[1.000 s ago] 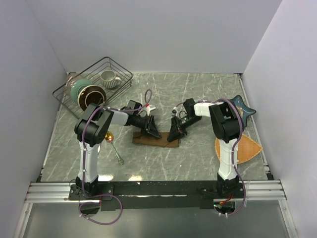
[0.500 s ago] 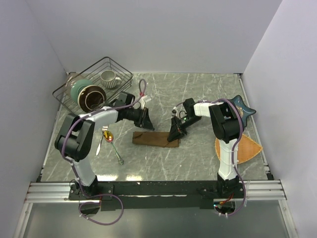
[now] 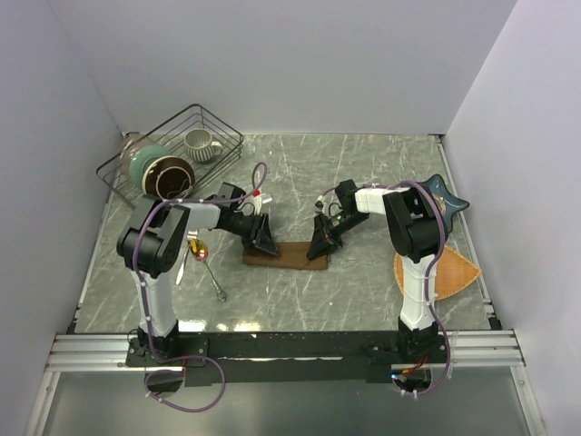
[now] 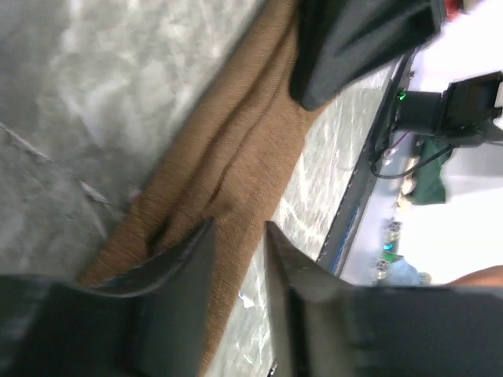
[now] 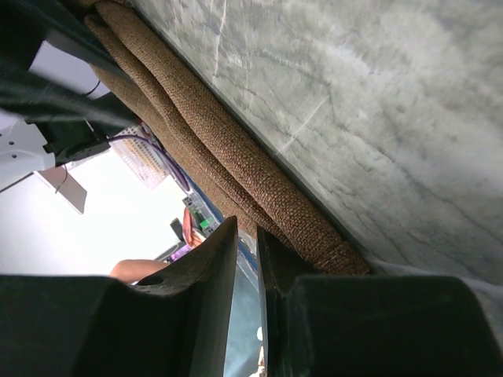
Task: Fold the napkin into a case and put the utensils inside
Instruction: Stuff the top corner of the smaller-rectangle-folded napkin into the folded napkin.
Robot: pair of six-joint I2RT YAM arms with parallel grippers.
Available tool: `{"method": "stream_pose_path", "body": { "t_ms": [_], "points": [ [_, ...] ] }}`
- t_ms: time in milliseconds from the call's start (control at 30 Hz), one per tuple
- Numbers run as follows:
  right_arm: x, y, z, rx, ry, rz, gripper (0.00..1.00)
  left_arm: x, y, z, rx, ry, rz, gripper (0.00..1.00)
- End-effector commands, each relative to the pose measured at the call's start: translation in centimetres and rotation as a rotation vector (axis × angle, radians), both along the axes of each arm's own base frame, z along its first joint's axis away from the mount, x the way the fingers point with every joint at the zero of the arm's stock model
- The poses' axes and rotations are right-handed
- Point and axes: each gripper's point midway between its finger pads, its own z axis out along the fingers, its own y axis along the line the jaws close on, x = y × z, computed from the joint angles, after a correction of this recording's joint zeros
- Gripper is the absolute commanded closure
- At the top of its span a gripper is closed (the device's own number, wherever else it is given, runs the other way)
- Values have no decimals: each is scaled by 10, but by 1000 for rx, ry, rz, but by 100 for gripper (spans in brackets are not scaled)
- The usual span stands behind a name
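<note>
The dark-brown napkin (image 3: 290, 258) lies folded into a narrow strip at the middle of the table. My left gripper (image 3: 262, 242) is low over its left end. In the left wrist view its jaws (image 4: 240, 228) stand slightly apart, open, with the cloth edge (image 4: 236, 149) showing under the gap. My right gripper (image 3: 323, 245) is at the strip's right end. In the right wrist view its tips (image 5: 247, 228) are nearly together on the edge of the folded cloth (image 5: 228, 141). The gold-bowled spoon (image 3: 203, 253) and the fork (image 3: 184, 263) lie on the table to the left.
A black wire basket (image 3: 116, 166) at the back left holds bowls and a mug (image 3: 201, 143). An orange-tan fan-shaped mat (image 3: 451, 272) lies at the right edge. A dark star-shaped dish (image 3: 451, 195) sits behind it.
The left gripper lifted off the napkin's left end toward the back, then came down on that end again with its jaws a little wider. The right gripper stayed on the right end.
</note>
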Motion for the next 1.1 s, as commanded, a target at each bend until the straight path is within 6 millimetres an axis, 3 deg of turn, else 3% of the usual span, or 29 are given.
{"method": "stream_pose_path", "body": {
  "t_ms": [0,33,100,200,367,733,933,1067],
  "points": [
    [1,-24,-36,-199,-84,29,75,23,4,53,18,-278,-59,56],
    [1,-24,-36,-199,-84,27,75,30,7,66,26,-398,-100,54],
    [2,-22,-35,-198,-95,36,76,41,14,74,98,-478,-129,48],
    [3,-19,-33,-193,-109,49,76,56,19,69,150,-608,-239,43],
    [1,-18,-32,-187,-112,61,76,59,15,53,167,-730,-431,39],
    [4,-14,-30,-173,-105,57,75,45,-12,16,124,-681,-608,38],
    [4,-13,-30,-165,-92,60,75,36,-21,4,118,-632,-659,47],
    [6,-12,-28,-158,-101,59,75,32,-22,4,107,-634,-689,63]
  ]
}}
